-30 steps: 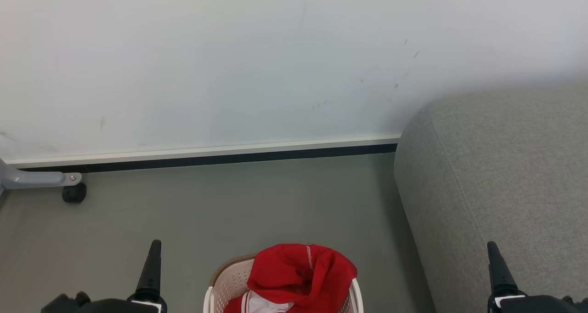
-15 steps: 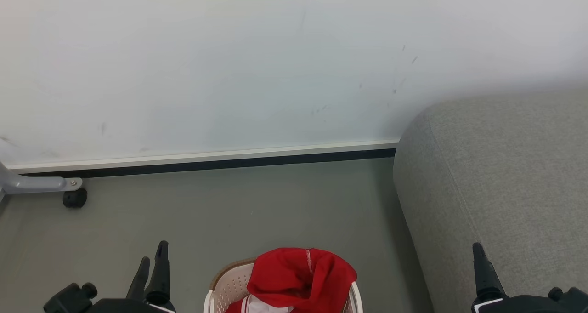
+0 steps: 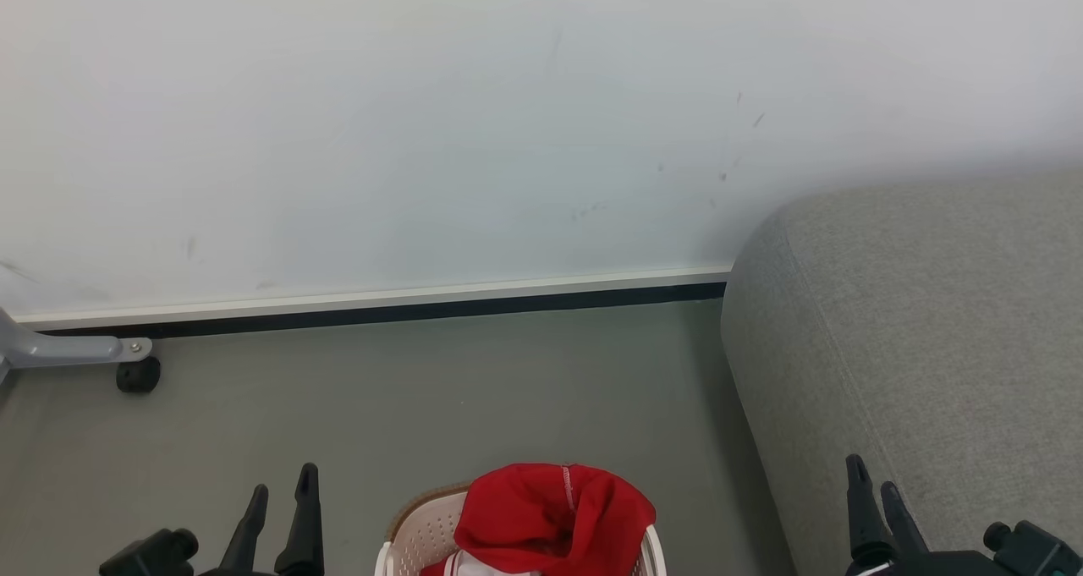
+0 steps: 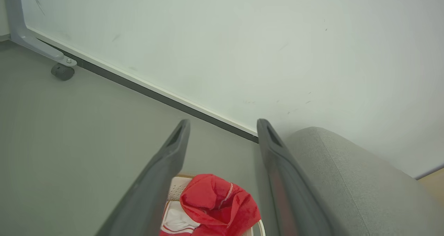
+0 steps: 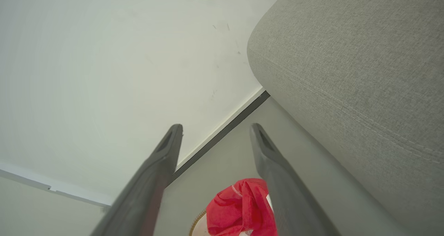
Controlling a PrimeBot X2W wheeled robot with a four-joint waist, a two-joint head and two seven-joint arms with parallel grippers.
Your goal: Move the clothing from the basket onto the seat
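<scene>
Newly rotated, left pincer (image 3: 283,481) and right pincer (image 3: 871,474) gape wide, empty; clothing (image 3: 550,508) sits in basket (image 3: 419,529) between them.

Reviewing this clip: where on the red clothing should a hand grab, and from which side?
Take the bunched red ridge at the top of the clothing, which heaps above the rim of the basket. Come down from above: the basket walls shield its sides, and the raised fold is probably easy to pinch. Both the left hand and the right hand stand open.
</scene>
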